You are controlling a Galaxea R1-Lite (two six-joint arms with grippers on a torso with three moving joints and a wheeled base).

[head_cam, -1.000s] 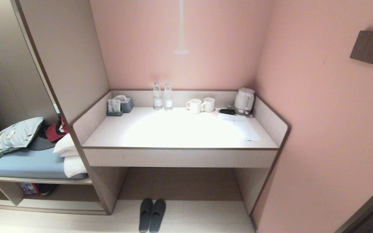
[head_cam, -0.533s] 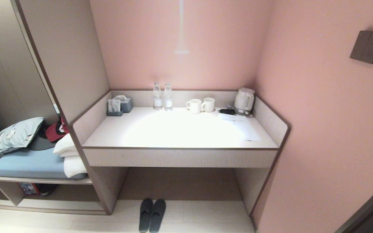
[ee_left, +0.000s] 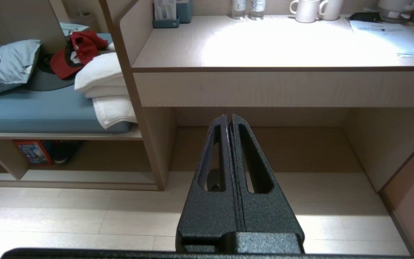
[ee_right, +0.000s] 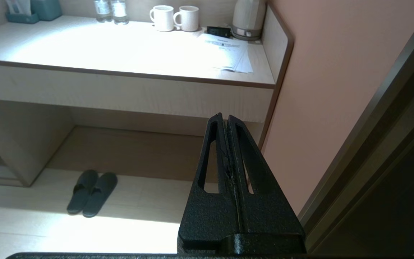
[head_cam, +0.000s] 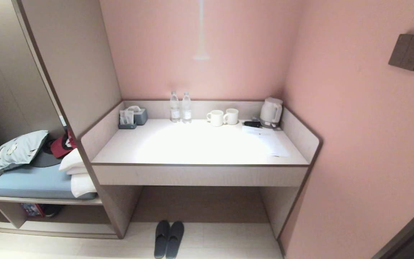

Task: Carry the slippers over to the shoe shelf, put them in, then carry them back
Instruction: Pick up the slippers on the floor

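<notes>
Pre-pickup. Slippers (head_cam: 169, 239) paired on floor, 6 o'clock under desk (head_cam: 199, 151). Left gripper (ee_left: 228, 120) and right gripper (ee_right: 225, 118) parked, jaws together, empty. Next: approach, open, reach down.

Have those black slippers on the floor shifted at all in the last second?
No. The slippers lie side by side on the floor in front of the desk's knee recess, at the same spot relative to the desk as before.
</notes>
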